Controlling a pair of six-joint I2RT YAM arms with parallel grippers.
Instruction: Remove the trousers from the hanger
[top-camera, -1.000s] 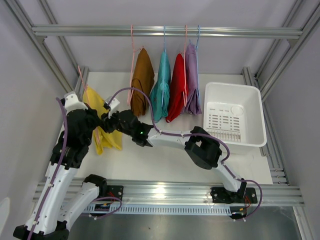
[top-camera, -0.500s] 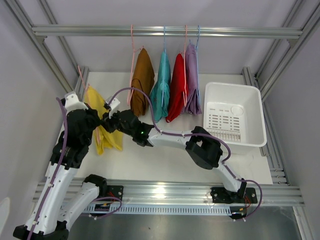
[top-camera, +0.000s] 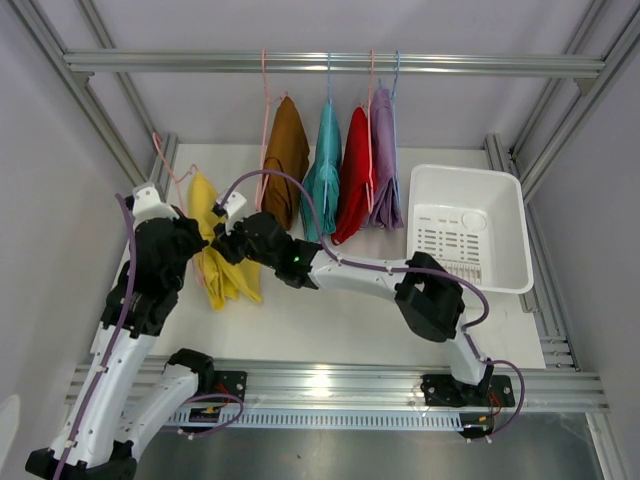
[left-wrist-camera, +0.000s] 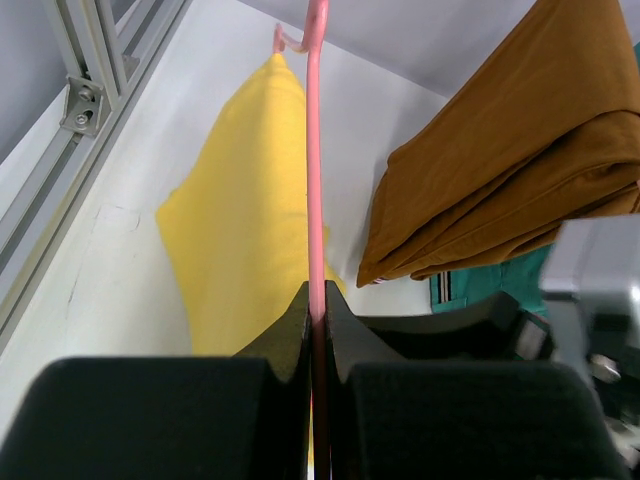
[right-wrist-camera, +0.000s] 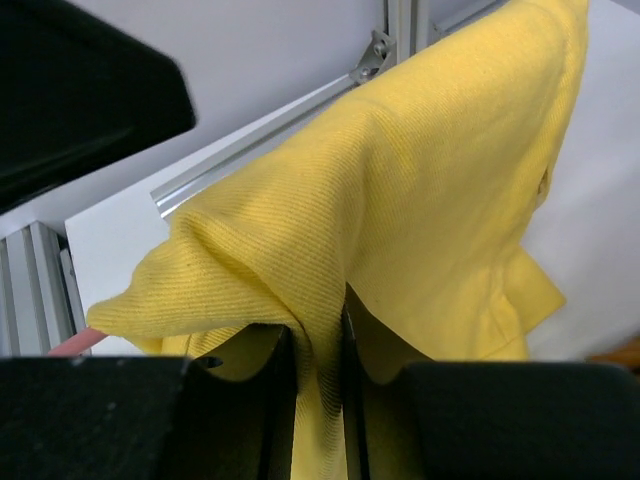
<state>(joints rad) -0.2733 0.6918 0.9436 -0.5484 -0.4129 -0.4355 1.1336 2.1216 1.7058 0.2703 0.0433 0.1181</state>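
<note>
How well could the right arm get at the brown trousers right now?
Probably not yet: the right gripper is shut on the yellow trousers. The brown trousers hang close by, with nothing visibly between them.

White bench (top-camera: 340, 325) occupies centre frame, matte and evenly lit. Plain grey walls (top-camera: 40, 200) close the left, right and top. An aluminium rail (top-camera: 480, 64) spans the upper frame, and slanted struts (top-camera: 80, 92) descend from the upper corners. A front rail (top-camera: 350, 379) crosses the bottom, showing one glare spot.
</note>
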